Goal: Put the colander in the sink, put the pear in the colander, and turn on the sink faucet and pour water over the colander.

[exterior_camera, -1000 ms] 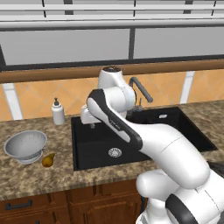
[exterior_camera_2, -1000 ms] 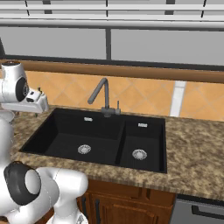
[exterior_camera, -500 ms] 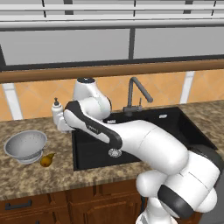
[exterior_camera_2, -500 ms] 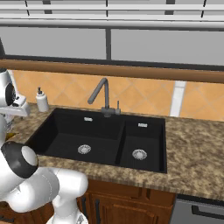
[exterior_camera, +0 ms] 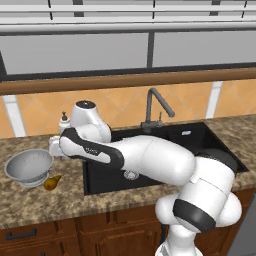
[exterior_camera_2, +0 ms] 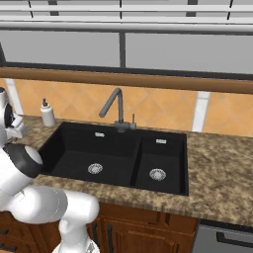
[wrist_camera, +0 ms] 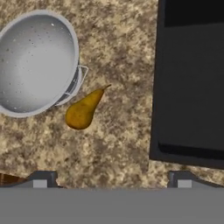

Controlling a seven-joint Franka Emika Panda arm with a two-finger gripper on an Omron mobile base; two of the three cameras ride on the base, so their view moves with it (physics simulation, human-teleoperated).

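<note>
Pear (wrist_camera: 83, 110) beside colander (wrist_camera: 36, 61); sink (wrist_camera: 192, 78) right.

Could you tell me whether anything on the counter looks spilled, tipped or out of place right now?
Nothing stands out. The colander sits upright on the counter left of the sink, the pear lies on its side beside it, and the soap bottle stands upright. No water runs from the faucet.

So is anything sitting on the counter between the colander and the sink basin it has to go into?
Only the pear: it lies beside the colander on its sink side. Past it is bare granite up to the rim. The end effector hangs open above, holding nothing.
</note>
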